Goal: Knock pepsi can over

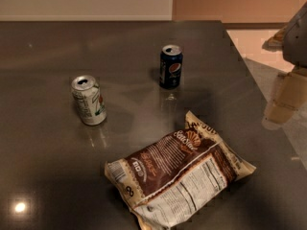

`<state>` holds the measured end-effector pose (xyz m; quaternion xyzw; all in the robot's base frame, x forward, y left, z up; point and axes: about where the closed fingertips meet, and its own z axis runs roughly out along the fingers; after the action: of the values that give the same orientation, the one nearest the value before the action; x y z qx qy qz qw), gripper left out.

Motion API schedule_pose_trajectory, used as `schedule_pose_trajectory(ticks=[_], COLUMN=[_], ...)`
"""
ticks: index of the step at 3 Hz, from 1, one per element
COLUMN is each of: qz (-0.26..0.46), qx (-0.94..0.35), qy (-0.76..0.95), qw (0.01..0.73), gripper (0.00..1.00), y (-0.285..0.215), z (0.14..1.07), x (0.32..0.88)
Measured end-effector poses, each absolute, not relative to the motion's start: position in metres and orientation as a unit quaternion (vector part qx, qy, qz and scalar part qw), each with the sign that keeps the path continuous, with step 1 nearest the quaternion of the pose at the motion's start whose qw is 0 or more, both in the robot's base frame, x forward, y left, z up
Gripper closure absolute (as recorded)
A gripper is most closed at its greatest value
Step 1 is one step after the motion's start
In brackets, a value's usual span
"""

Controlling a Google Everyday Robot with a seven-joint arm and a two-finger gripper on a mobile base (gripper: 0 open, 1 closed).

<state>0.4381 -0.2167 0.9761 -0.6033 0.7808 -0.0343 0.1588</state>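
Observation:
The pepsi can [171, 66] is dark navy blue with a round red-white-blue logo and a silver top. It stands upright on the dark grey table [120, 42], a little right of the middle and toward the back. My gripper [283, 102] is a pale beige shape at the right edge of the view, over the table's right edge. It is well to the right of the can and apart from it, holding nothing that I can see.
A white-and-green soda can [89, 100] stands upright left of the pepsi can. A brown-and-white snack bag [180, 174] lies flat at the front of the table. The table's right edge [261, 87] runs diagonally, with pale floor beyond it.

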Motion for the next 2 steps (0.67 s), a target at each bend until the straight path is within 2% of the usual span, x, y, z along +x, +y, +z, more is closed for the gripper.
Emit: schedule_pose_trajectory(ticks=[2], qz=[-0.021], qx=[-0.601], qy=[0.782], qw=[0.163], gripper=[0.0], y=[-0.211], z=[0.973], x=[0.454])
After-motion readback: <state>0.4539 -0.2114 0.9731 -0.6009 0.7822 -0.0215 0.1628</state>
